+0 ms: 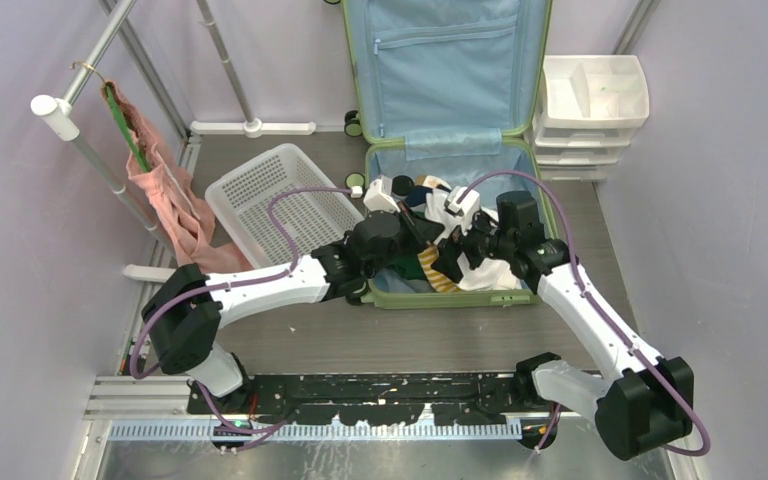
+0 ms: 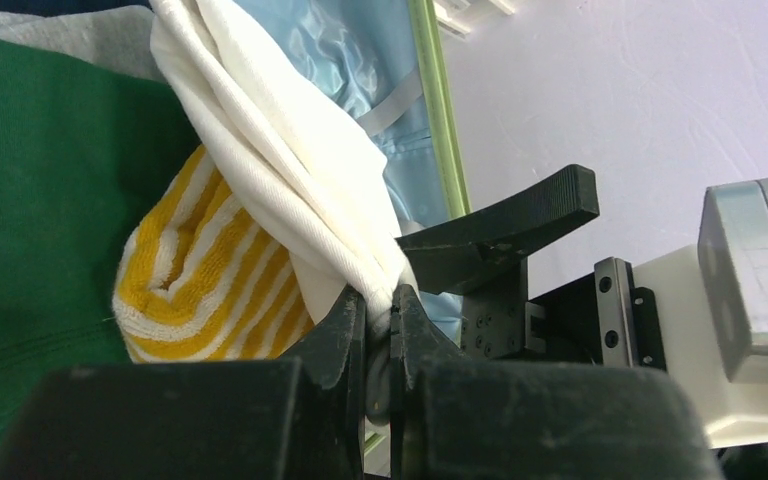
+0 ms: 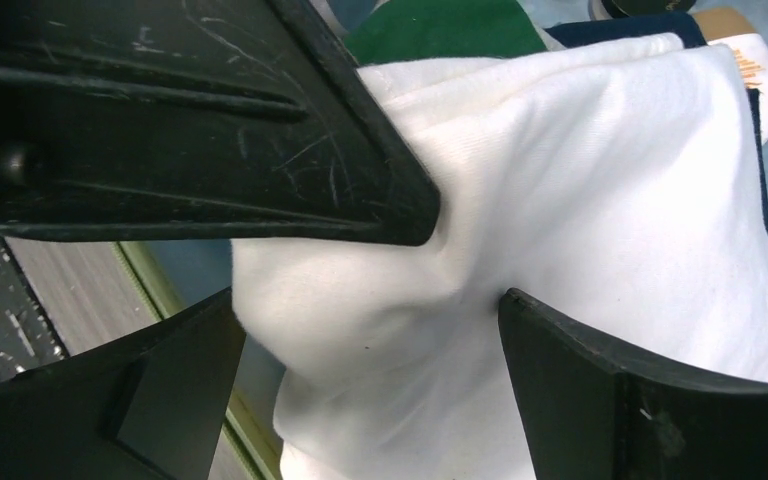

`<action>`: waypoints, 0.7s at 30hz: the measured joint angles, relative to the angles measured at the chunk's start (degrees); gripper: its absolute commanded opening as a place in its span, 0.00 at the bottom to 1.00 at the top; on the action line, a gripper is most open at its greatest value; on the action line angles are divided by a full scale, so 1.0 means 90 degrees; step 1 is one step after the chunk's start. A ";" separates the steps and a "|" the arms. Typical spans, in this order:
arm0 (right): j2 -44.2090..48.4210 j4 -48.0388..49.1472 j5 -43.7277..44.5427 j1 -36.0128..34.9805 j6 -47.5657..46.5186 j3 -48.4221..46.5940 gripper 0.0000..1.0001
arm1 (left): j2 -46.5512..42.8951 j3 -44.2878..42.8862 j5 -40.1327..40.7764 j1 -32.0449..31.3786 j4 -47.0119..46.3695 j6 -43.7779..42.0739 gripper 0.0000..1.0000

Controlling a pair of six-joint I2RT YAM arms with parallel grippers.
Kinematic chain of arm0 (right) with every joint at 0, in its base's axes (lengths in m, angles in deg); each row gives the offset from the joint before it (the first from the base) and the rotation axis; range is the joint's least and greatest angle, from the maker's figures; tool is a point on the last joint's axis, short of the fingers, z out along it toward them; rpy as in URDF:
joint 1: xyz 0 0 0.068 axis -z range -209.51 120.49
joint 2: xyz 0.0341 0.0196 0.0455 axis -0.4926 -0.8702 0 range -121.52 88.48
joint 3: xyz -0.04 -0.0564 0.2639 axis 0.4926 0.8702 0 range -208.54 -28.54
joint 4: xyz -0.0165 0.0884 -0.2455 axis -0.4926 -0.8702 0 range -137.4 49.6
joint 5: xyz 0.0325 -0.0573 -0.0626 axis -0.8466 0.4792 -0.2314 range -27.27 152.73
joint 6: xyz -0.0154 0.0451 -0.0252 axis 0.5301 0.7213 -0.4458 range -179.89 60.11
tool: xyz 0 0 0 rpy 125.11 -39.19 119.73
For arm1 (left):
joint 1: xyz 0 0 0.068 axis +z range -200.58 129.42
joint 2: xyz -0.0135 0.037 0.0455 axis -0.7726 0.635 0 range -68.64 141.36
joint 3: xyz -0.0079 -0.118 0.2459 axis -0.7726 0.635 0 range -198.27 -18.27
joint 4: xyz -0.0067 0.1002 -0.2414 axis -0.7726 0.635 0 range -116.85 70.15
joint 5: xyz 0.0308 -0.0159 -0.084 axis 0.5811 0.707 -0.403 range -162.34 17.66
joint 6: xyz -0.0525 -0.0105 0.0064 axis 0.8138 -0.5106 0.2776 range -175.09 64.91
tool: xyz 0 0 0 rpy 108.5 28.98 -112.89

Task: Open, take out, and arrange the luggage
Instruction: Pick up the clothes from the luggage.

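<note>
White cotton garment (image 2: 290, 170) is the thing in play. The left gripper (image 2: 378, 308) has its fingers pressed tight on a gathered fold, and the cloth runs up from the pinch in a taut ridge. It reads as a lift-out grip, bunching the fabric so it comes clear of the pile. The right gripper (image 3: 370, 365) is just beside it, fingers (image 3: 580, 390) spread wide either side of the same garment, gripping nothing. Handover or re-grip, can't say which.

Both wrists meet low over the near shell of the luggage (image 1: 460, 299), which lies open on the table past the arm bases. In that shell:
- the white garment
- a yellow-and-white striped towel piece (image 2: 200, 270) touching it from below
- a green garment (image 2: 40, 200) beside that
- dark and tan items further in, too small to name

The lid (image 1: 450, 60) is propped upright at the back. It has pale blue lining and a zip pocket, with nothing visible in it.

A white mesh basket (image 1: 270, 190) sits just left of the suitcase, and I see nothing inside it. A white drawer unit (image 1: 595, 100) stands at the far right, its top tray contents too small to tell. A pink cloth (image 1: 170, 195) hangs on the rail at far left.
</note>
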 measured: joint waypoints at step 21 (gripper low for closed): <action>0.0291 0.1953 0.2730 -0.1212 0.0556 0.0729 0.20 | 0.0002 -0.0138 0.0017 0.0138 0.0046 0.0478 0.09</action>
